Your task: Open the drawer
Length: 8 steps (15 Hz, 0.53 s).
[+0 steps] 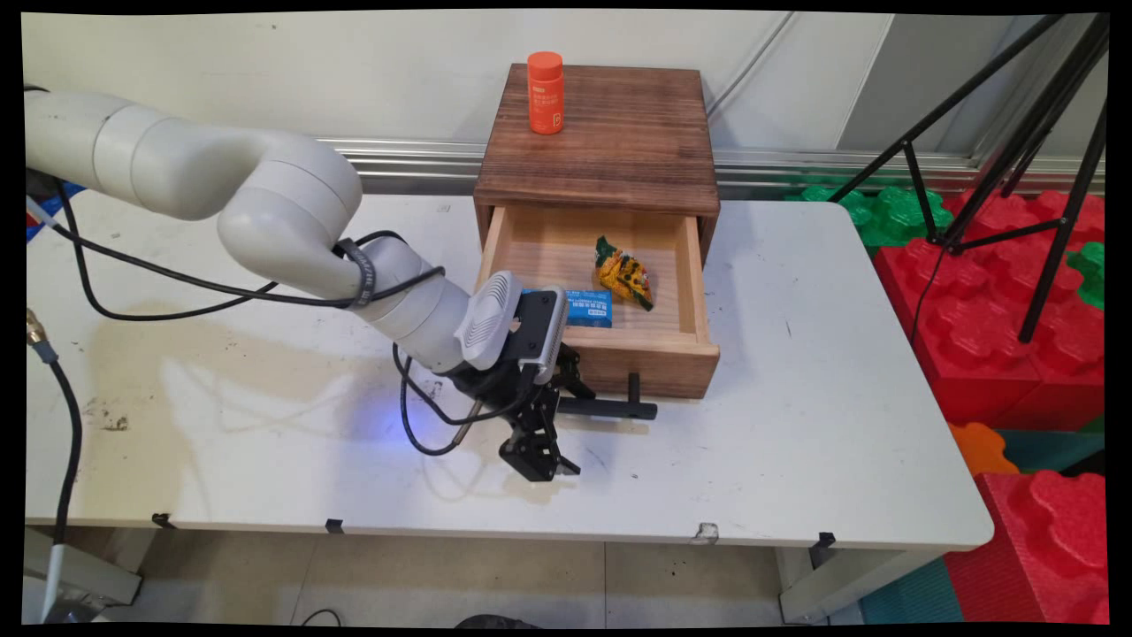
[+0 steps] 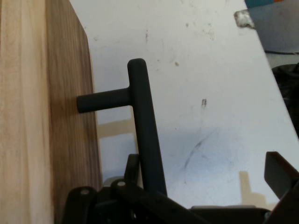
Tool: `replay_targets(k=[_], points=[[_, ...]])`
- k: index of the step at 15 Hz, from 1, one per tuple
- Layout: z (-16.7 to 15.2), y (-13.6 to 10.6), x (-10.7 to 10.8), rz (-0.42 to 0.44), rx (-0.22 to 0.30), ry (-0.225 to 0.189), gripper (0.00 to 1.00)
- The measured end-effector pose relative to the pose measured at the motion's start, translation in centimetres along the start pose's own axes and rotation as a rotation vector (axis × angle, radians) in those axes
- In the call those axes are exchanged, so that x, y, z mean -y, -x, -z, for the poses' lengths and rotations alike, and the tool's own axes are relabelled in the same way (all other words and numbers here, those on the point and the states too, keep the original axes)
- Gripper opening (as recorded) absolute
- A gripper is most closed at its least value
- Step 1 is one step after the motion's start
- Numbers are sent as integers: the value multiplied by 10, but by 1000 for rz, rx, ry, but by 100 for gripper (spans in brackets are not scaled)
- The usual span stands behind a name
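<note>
A wooden cabinet (image 1: 610, 133) stands at the back of the table with its drawer (image 1: 654, 363) pulled out. A yellow-green snack packet (image 1: 625, 274) and a blue box (image 1: 590, 307) lie inside the drawer. On the drawer's front is a black T-bar handle (image 1: 610, 409) (image 2: 142, 126). My gripper (image 1: 541, 464) (image 2: 205, 163) hangs low over the table at the handle's left end, open. In the hand view the bar runs between the fingers, close beside one, with the other finger (image 2: 280, 170) far off to the side. An orange bottle (image 1: 546, 92) stands on the cabinet's top.
The white table (image 1: 796, 442) stretches right of the drawer and toward its near edge (image 1: 531, 531). Black cables (image 1: 177, 283) hang from the arm over the left side. Red and green foam blocks (image 1: 999, 336) and a black tripod (image 1: 1052, 177) stand off the table's right.
</note>
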Motion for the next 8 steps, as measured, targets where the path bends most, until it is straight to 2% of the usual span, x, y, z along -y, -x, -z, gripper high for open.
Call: replay_targets(k=[8], points=[[2,-3,-12,7,-10,17,100]])
